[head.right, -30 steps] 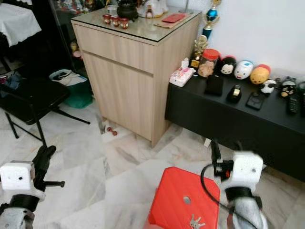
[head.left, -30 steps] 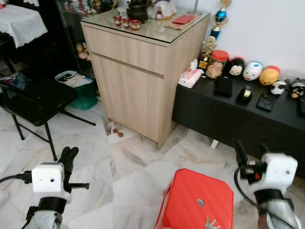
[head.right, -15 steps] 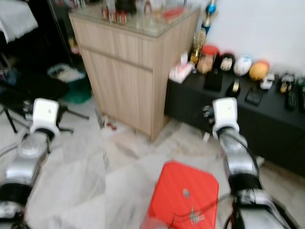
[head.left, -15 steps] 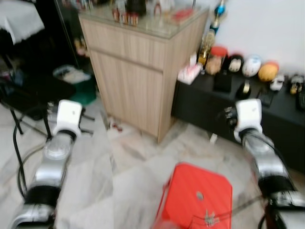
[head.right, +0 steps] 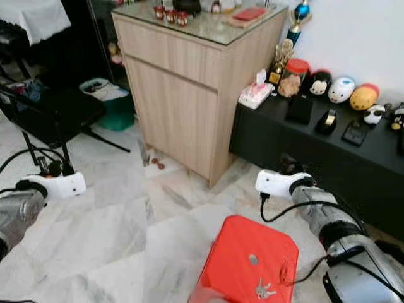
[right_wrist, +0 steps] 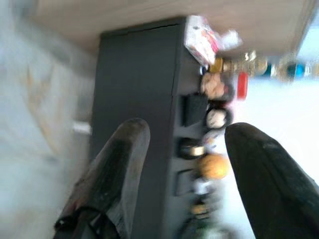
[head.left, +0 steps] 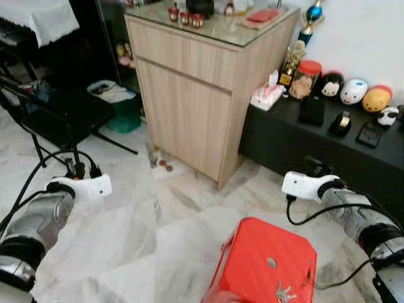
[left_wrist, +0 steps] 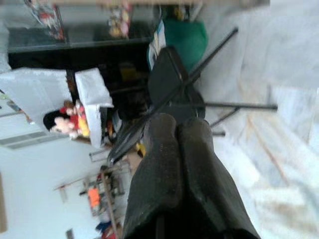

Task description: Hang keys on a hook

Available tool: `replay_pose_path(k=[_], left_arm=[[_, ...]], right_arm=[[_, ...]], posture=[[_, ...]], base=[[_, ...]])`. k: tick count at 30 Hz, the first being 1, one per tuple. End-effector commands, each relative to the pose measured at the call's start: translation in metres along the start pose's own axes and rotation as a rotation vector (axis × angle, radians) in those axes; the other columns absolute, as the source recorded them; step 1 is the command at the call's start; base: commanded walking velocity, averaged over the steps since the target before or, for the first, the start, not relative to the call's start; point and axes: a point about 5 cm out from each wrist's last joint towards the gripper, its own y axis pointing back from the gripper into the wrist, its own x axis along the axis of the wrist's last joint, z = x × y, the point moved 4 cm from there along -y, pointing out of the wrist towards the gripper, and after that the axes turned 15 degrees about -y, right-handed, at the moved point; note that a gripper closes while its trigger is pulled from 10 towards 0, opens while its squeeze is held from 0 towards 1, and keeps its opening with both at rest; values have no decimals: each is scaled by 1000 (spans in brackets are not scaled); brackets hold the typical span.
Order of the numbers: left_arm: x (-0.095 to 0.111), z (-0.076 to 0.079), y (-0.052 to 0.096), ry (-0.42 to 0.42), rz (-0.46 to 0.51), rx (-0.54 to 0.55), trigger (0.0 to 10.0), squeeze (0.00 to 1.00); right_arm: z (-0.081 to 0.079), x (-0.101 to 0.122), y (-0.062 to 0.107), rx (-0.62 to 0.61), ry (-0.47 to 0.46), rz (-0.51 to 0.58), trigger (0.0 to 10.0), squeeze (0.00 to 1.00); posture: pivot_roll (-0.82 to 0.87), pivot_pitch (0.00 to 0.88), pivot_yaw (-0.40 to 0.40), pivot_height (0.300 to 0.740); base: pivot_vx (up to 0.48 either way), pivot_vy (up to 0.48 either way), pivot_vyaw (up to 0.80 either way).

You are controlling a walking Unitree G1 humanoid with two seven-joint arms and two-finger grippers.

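The right gripper (right_wrist: 182, 174) was held out above the marble floor (head.left: 126, 246) with its two black fingers (right_wrist: 119, 164) spread wide and nothing between them, aimed at the front of a low black table (head.left: 297, 142). The left gripper (left_wrist: 179, 149) had its fingers pressed together, empty, and pointed toward a black folding chair (head.left: 60, 113) on the robot's left. Both silver arms reached forward at about the same height, the left one over bare floor, the right one just beyond the far edge of a red plastic stool (head.left: 265, 265).

The keys (head.left: 284, 292) lay flat on the top of the red stool, near its close right corner, well apart from either gripper.

Behind the stool stood a light wooden cabinet (head.left: 196, 95) with a glass top carrying small red cups (head.left: 186, 16) and a red packet (head.left: 264, 15). To the cabinet's right, the low black table held a tissue pack (head.left: 266, 96), a red-lidded jar (head.left: 306, 79), a trophy (head.left: 291, 60) and a row of round plush toys (head.left: 353, 91) along the white wall. A green bin (head.left: 120, 107) sat on the floor between the cabinet and the chair.
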Motion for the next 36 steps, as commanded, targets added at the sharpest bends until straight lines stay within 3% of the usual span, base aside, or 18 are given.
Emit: replay_pose_path(k=[1,2,3,4,5,8,9,10,11,12,14,15,18,21,24,27,31,36], left_arm=[[-1,-16,-4,254,-25,80,10000,0],[-2,-18,-5,348,-35,97,10000,0],[-1,-24,-5,563,-40,145,10000,0],[0,-30,-5,694,-32,185,10000,0],[0,-32,-5,741,-27,201,10000,0],[4,-44,-3,909,17,281,10000,0],[13,-56,2,1090,90,352,10000,0],[16,-60,4,1175,120,382,10000,0],[16,-60,4,1175,120,382,10000,0],[23,-67,10,1301,188,409,10000,0],[31,-72,18,1451,265,431,10000,0],[36,-75,28,1502,313,464,10000,0],[48,-76,48,1508,377,484,10000,0],[52,-72,64,1499,396,489,10000,0],[56,-63,84,1467,410,449,10000,0],[55,-55,98,1458,391,417,10000,0],[56,-45,101,1460,341,398,10000,0],[59,-45,101,1481,326,390,10000,0]], right_arm=[[9,17,-3,-27,-448,71,10000,0],[10,21,-3,-23,-552,94,10000,0],[13,27,-4,-26,-783,130,10000,0],[17,30,-5,-37,-917,151,10000,0],[18,31,-5,-40,-964,159,10000,0],[20,33,-6,-27,-1244,183,10000,0],[15,40,-6,30,-1440,228,10000,0],[14,43,-6,54,-1496,256,10000,0],[14,43,-6,54,-1496,256,10000,0],[12,46,-5,78,-1599,295,10000,0],[10,50,-2,106,-1700,352,10000,0],[6,53,3,116,-1700,402,10000,0],[-6,57,16,152,-1668,463,10000,0],[-13,56,30,152,-1580,496,10000,0],[-14,49,51,140,-1589,534,10000,0],[-17,46,68,143,-1520,542,10000,0],[-25,43,74,129,-1466,503,10000,0],[-18,40,73,61,-1406,467,10000,0]], posture=[[71,36,-43,740],[71,36,-43,740],[68,34,-47,740],[64,34,-49,740],[64,34,-49,740],[68,31,-50,740],[70,32,-51,740],[70,32,-51,740],[70,32,-51,740],[70,29,-54,740],[72,30,-55,740],[72,30,-55,740],[72,33,-55,740],[68,31,-54,740],[58,25,-51,740],[48,24,-47,740],[32,14,-48,740],[27,0,-49,740]], base=[[0,0,0],[0,0,0],[0,0,0],[0,0,0],[0,0,0],[0,0,0],[0,0,0],[0,0,0],[0,0,0],[0,0,0],[0,0,0],[0,0,0],[0,0,0],[0,0,0],[0,0,0],[0,0,0],[0,0,0],[0,0,0]])
